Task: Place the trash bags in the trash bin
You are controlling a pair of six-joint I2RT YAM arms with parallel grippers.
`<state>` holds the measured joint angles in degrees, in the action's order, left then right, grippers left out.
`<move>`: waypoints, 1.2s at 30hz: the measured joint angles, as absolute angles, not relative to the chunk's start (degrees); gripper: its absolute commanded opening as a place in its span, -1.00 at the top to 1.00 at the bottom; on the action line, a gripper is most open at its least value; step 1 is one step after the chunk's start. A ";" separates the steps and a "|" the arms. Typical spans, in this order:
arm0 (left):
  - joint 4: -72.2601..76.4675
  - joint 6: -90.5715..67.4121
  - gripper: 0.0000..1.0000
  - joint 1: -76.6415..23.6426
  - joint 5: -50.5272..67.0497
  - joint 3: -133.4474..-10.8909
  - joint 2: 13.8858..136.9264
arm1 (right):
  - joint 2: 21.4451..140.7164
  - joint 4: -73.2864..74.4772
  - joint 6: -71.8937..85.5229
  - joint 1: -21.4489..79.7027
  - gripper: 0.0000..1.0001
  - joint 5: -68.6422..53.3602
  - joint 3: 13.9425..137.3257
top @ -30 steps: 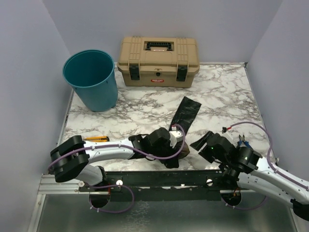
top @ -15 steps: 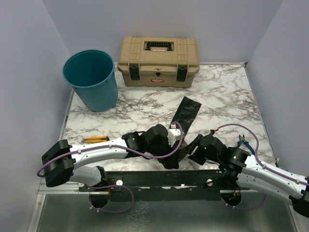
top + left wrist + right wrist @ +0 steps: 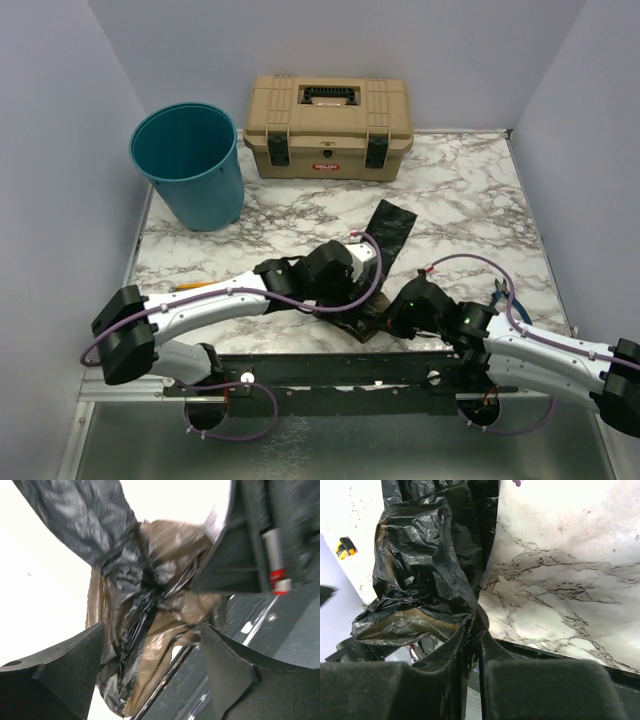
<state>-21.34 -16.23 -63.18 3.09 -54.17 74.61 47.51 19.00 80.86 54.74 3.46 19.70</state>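
Observation:
The black trash bag [image 3: 388,228] lies as a long crinkled strip on the marble table, its near end bunched at the front edge. My right gripper [image 3: 388,318] is shut on that bunched end; in the right wrist view the film [image 3: 425,565] is pinched between the closed jaws [image 3: 473,631]. My left gripper [image 3: 352,298] hovers over the same bunch, open, with the crumpled bag [image 3: 145,605] lying loose between its spread fingers [image 3: 65,670]. The teal trash bin [image 3: 190,165] stands upright at the back left, far from both grippers.
A tan toolbox [image 3: 328,127] sits at the back centre beside the bin. A yellow-handled tool [image 3: 196,286] lies near the left arm, and pliers [image 3: 503,293] lie at the right. The black front rail [image 3: 330,365] runs just below the bag's end.
My right gripper moved left to the bag's near end and closed on it. My left gripper opened wider and shifted slightly back over the bunch.

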 measured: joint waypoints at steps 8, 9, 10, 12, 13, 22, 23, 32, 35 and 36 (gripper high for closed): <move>-28.03 -11.27 -0.53 -62.57 2.70 -54.39 80.49 | 48.18 18.52 79.20 54.74 0.89 3.38 20.43; -28.23 -10.87 -0.51 -62.26 2.76 -54.61 80.66 | 48.18 18.41 79.18 54.74 0.90 3.40 20.43; -28.18 -10.66 -0.50 -62.04 2.76 -54.76 80.90 | 48.10 18.24 79.09 54.74 0.91 3.40 20.43; -27.94 -10.20 -0.45 -61.43 2.96 -54.96 81.82 | 47.97 18.00 78.91 54.74 0.94 3.38 20.43; -27.88 -10.15 -0.40 -61.10 2.96 -54.96 82.61 | 47.90 18.00 78.83 54.74 0.94 3.40 20.43; -26.72 -10.07 0.62 -58.35 4.64 -54.96 87.33 | 46.52 18.06 78.35 54.74 0.99 3.53 20.43; -26.35 -10.22 0.69 -58.19 4.67 -54.96 87.22 | 46.33 18.09 78.32 54.74 0.99 3.60 20.43; -25.34 -13.74 0.86 -51.46 2.04 -54.96 80.25 | 45.98 22.65 76.14 54.74 0.99 7.66 22.70; -25.47 -14.46 0.86 -48.21 0.23 -54.96 76.16 | 46.00 23.73 75.57 54.74 0.99 9.21 24.21; -25.58 -14.59 0.86 -47.53 -0.32 -54.96 75.05 | 46.02 23.73 75.42 54.74 0.99 9.65 24.51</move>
